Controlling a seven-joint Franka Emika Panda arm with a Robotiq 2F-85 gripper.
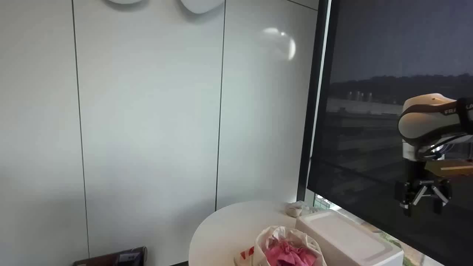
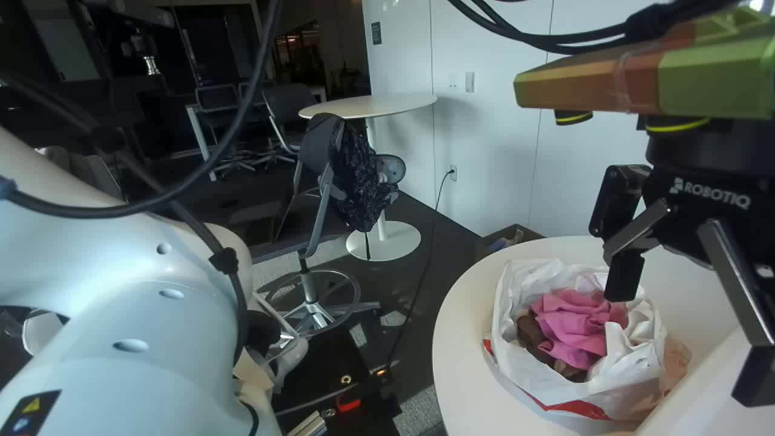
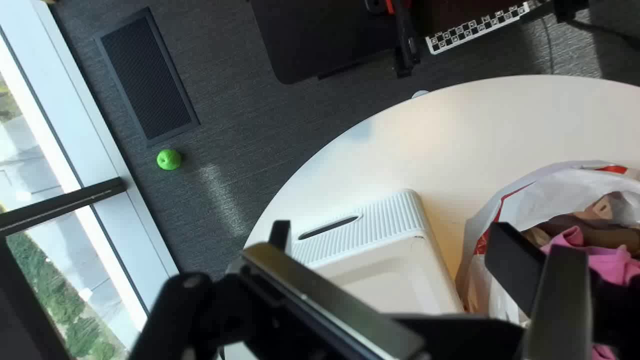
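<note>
Fingers (image 2: 625,275) are standing spread with nothing between them, hanging higher than the bench (image 2: 463,315). A pink cloth (image 2: 572,324) is lying inside an open white bag (image 2: 611,378), which, in the wrist view, is sitting just right of a white box (image 3: 382,272). Positioning is seemingly being handled here; sound practice is aligning overhead before descending, lowering slowly, and clearing both the bag's crumpled rim and the box's edge.

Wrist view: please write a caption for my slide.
Open, empty fingers; beyond them, a white box beside a bag with pink cloth.
</note>
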